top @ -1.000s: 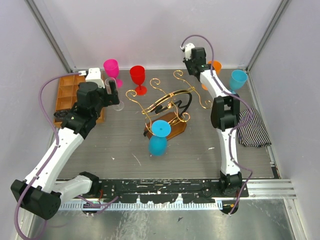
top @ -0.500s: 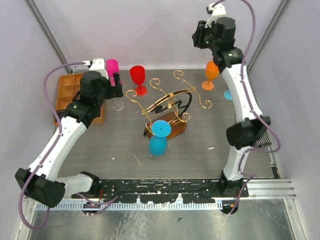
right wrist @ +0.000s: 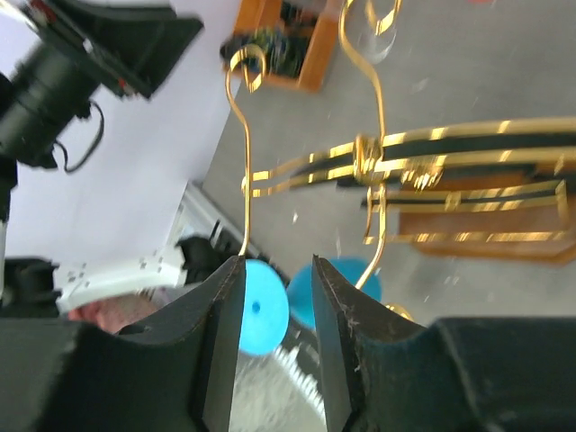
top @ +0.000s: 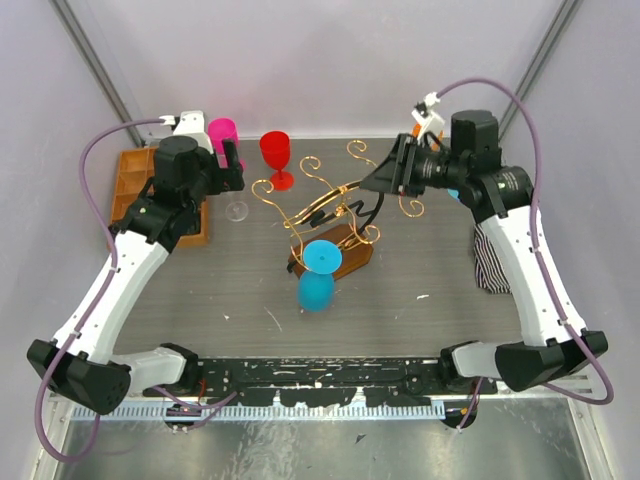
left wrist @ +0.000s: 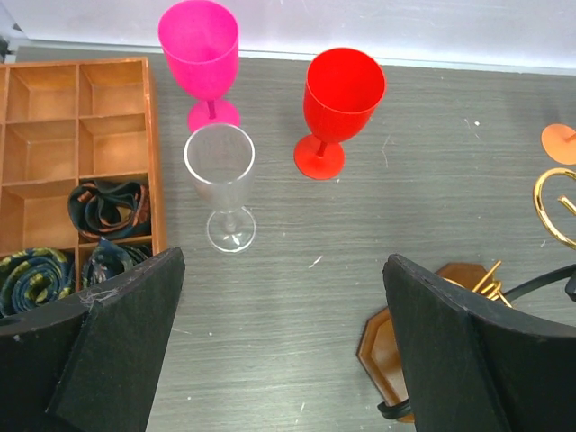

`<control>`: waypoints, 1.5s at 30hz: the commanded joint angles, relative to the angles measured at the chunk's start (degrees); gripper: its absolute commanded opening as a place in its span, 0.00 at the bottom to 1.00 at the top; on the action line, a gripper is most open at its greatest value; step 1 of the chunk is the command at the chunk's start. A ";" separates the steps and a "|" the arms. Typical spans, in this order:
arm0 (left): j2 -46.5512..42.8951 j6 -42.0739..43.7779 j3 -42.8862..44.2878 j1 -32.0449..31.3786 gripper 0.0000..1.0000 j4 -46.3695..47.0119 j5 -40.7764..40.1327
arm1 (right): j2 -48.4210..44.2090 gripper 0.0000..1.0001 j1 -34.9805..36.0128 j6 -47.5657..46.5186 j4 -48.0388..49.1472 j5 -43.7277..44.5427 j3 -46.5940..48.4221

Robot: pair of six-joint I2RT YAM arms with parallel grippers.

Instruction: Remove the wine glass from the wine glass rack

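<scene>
Clear stemmed glass (left wrist: 220,184) stands upright just beside the orange wooden compartment tray (left wrist: 151,153), pink plastic goblet (left wrist: 200,45) and red plastic goblet (left wrist: 342,90) right behind it.

Count on the bench (top: 400,290)
Six glasses: pink (top: 222,135), red (top: 275,150), clear (left wrist: 220,166), two blue (top: 318,285), and an orange foot (left wrist: 560,142) only; one rack (top: 330,205), one tray (top: 130,185), one striped cloth (top: 488,262).

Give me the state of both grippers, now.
Left gripper: wide open, holding nothing.
Right gripper: partly open, nothing between its fingers, close to the wine glass rack.
</scene>
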 commanded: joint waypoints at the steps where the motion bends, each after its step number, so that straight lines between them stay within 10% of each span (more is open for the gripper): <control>1: -0.26 -1.74 2.01 0.29 0.98 -1.99 2.52 | -3.17 0.42 3.27 2.62 -5.14 -6.37 -4.78; 34: -0.13 -7.08 -3.59 -0.90 0.98 -0.23 26.78 | 2.04 0.44 19.00 0.84 -1.52 1.88 -11.88; 45: 2.02 -9.24 -4.19 -3.50 0.98 0.89 25.40 | 2.72 0.01 20.52 0.38 -0.23 -0.32 -11.45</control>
